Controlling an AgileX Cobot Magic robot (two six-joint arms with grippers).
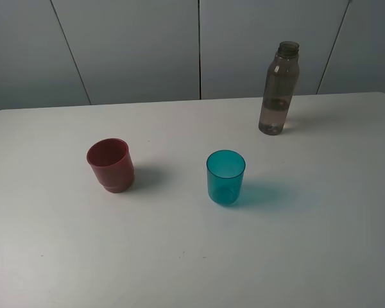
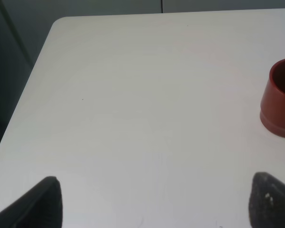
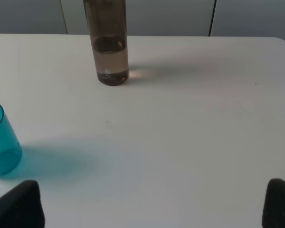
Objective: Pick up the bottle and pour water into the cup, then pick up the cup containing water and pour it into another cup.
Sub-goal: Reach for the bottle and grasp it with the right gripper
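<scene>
The smoky grey-brown bottle (image 1: 278,88) stands upright and uncapped at the back right of the white table, with water in its lower part; it also shows in the right wrist view (image 3: 109,42). The translucent teal cup (image 1: 225,178) stands upright near the middle and shows at the edge of the right wrist view (image 3: 1,139). The dark red cup (image 1: 110,165) stands upright to its left, partly in the left wrist view (image 2: 280,97). Neither arm appears in the high view. My left gripper (image 2: 154,202) is open and empty. My right gripper (image 3: 152,204) is open and empty, well short of the bottle.
The white table (image 1: 179,256) has a rounded far-left corner (image 2: 59,23) and a far-right corner (image 3: 282,42). Grey wall panels (image 1: 135,45) stand behind the table.
</scene>
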